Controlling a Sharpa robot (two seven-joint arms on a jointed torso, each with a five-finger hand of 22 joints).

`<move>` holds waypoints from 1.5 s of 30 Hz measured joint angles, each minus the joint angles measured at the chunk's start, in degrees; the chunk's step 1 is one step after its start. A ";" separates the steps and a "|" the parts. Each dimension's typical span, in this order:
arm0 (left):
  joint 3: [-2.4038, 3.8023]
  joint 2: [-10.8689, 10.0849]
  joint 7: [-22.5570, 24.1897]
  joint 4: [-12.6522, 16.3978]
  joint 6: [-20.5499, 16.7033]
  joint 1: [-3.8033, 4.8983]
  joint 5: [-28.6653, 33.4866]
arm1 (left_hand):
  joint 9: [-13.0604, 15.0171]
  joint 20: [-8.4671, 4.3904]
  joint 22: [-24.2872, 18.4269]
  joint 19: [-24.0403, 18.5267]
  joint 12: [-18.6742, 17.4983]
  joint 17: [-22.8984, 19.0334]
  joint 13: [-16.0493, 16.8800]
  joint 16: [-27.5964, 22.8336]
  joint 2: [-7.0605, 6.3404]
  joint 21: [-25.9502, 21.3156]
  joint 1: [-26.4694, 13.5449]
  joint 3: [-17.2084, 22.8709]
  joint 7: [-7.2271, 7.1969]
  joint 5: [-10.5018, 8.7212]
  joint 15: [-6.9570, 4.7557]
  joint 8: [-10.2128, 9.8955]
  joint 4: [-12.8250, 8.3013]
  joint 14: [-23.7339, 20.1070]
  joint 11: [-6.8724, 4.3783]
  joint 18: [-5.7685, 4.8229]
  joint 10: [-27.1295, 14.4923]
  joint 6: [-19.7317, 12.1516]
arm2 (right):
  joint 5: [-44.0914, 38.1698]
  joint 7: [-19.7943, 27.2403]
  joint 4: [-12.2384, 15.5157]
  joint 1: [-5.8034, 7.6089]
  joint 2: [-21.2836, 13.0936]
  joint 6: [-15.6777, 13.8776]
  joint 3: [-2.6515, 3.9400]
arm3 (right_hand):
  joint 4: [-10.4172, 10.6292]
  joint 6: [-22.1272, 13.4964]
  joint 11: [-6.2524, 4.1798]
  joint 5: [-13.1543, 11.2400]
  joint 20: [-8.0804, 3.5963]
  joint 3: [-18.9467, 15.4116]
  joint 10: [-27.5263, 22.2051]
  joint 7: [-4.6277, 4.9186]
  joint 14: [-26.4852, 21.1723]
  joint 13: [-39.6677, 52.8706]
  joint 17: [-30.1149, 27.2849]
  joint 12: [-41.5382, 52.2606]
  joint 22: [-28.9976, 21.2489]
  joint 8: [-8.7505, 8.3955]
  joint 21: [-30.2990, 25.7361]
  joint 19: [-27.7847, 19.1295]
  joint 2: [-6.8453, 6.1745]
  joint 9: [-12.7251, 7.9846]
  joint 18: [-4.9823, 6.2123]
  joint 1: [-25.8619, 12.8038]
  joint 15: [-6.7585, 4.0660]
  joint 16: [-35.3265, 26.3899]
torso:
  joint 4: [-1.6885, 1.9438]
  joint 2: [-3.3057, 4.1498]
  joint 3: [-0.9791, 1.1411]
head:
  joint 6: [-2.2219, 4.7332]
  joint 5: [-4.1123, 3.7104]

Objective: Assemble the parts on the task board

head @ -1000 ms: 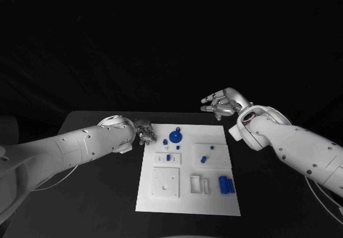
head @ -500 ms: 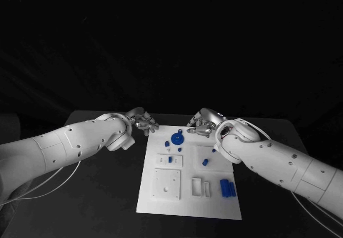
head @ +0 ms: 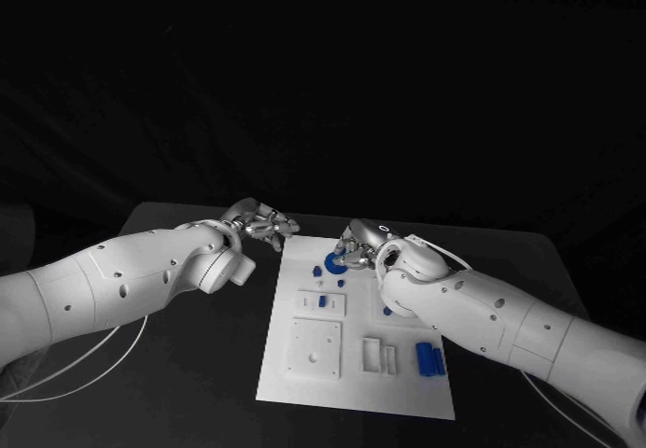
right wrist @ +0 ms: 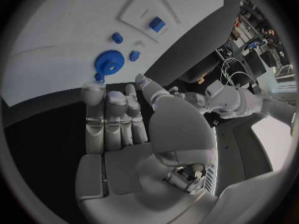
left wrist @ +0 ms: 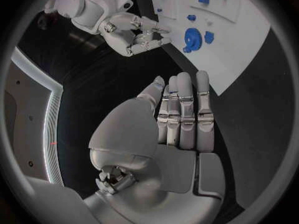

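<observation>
**Right hand closes in on the blue gear**

From the head view, the task board (head: 357,327) lies mid-table, and the blue gear (head: 332,260) sits at its 12 o'clock end. The right hand (head: 358,247) hovers just beside the gear, nearer than the left hand (head: 259,227), which hangs off the board's 11 o'clock corner.

Left wrist view: its fingers (left wrist: 184,115) lie straight together, grasping nothing.

Right wrist view: fingers (right wrist: 112,115) extended, empty, tips just short of the gear (right wrist: 107,61), which lies flat ahead of them.
</observation>
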 measured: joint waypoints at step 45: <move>0.05 -2.82 6.01 7.98 -8.64 2.12 9.11 | 0.01 0.00 -0.80 0.41 -0.49 0.88 -0.23 -1.74 -0.06 -1.33 0.53 -0.98 0.20 0.00 0.21 0.00 0.66 0.20 0.20 0.00 0.20 -0.20 | -8.71 -8.44 -5.49 -0.31 6.18 -0.87 -3.11 | 10.03 0.95 -0.10 -8.38 0.01 -2.46 1.73 -0.52 0.54 2.32 3.22 0.61 0.00 0.00 4.54 0.00 -4.15 0.25 0.01 -2.19 -0.12 2.00 | 2.13 1.71 -2.52 | 0.67 -0.81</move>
